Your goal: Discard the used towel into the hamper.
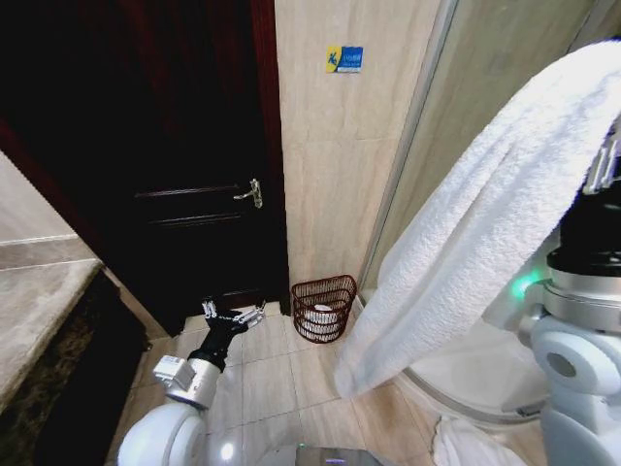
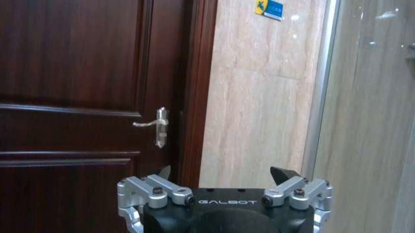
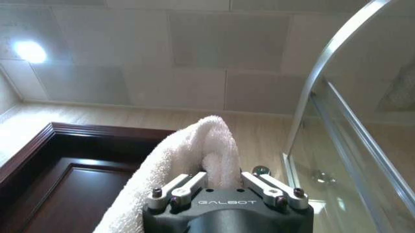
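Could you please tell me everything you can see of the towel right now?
The towel is white, thick terry cloth, unfolded and draped. The right gripper is shut on a fold of it, raised high, and the rest hangs down diagonally towards the tiled floor. Its lower end hangs to the right of the hamper, apart from it.

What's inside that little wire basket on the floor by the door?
Something white lies low inside the hamper, seen through its wires; what it is cannot be told. The towel is not in it; the right gripper holds it high.

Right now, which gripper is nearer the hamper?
Left. The left gripper hangs low beside the hamper, open. The right gripper is raised high, holding the towel.
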### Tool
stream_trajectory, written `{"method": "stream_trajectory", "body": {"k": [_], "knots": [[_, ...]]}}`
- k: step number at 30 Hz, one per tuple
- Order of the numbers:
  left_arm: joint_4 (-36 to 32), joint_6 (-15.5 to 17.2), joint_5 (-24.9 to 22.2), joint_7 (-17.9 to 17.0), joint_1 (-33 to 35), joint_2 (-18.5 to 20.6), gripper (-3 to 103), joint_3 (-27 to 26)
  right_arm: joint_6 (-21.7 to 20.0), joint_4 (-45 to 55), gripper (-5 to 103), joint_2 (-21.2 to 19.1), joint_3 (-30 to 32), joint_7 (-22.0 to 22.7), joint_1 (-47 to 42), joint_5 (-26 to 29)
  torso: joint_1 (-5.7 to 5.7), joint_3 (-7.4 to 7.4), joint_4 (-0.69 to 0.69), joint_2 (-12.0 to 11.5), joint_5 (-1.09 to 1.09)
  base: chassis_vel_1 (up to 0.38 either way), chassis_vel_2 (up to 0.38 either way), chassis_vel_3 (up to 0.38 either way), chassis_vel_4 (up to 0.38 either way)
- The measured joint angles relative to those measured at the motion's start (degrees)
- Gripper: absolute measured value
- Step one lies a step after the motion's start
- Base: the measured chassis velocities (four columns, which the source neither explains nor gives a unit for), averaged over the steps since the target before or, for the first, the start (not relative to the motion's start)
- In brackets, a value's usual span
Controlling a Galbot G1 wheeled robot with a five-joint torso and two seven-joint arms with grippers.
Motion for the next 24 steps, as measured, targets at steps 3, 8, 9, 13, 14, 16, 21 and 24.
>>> {"method": "stream_trajectory", "body": {"k": [3, 8, 9, 13, 14, 16, 21, 24], "knots": [[0.0, 0.0, 0.0, 0.0, 0.0, 0.0, 100, 0.0, 0.0, 0.0, 9, 0.0, 0.4, 0.0, -0.5, 0.1, 0.63, 0.67, -0.01, 1.3, 0.0, 0.0, 0.0, 0.0, 0.0], [0.0, 0.0, 0.0, 0.0, 0.0, 0.0, 100, 0.0, 0.2, 0.0, 9, 0.4, 0.9, 0.0, -1.0, 0.1, 1.23, 1.44, -0.01, 2.7, 0.0, 0.0, 0.0, 0.0, 0.0], [0.0, 0.0, 0.0, 0.0, 0.0, 0.0, 100, 0.0, 0.2, 0.0, 9, 0.4, 0.9, 0.0, -1.0, 0.1, 1.23, 1.44, -0.01, 2.7, 0.0, 0.0, 0.0, 0.0, 0.0], [0.0, 0.0, 0.0, 0.0, 0.0, 0.0, 100, 0.0, 0.3, 0.0, 9, 0.5, 0.9, 0.0, -1.0, 0.1, 1.36, 1.62, -0.01, 3.0, 0.0, 0.0, 0.0, 0.0, 0.0], [0.0, 0.0, 0.0, 0.0, 0.0, 0.0, 100, 0.0, 0.3, 0.0, 9, 0.6, 0.9, 0.0, -1.0, 0.1, 1.38, 1.66, 0.0, 3.0, 0.0, 0.036, 0.055, 0.041, 0.054], [0.0, 0.0, 0.0, 0.0, 0.0, 0.0, 100, 0.0, 0.3, 0.0, 9, 0.6, 0.9, 0.1, -1.0, 0.1, 1.38, 1.66, 0.0, 3.0, 0.0, 0.036, 0.051, 0.043, 0.054], [0.0, 0.0, 0.0, 0.0, 0.0, 0.0, 100, 0.0, 1.1, 0.0, 9, 0.7, 0.5, 1.0, -1.0, 0.1, 1.36, 1.62, 0.02, 2.9, 0.0, 0.03, 0.033, 0.034, 0.026], [0.0, 0.0, 0.0, 0.0, 0.0, 0.0, 100, 0.0, 1.9, 0.0, 9, 0.7, 0.4, 1.5, -1.1, 0.2, 1.31, 1.56, -0.02, 2.8, 0.0, 0.0, 0.0, 0.0, 0.0]]}}
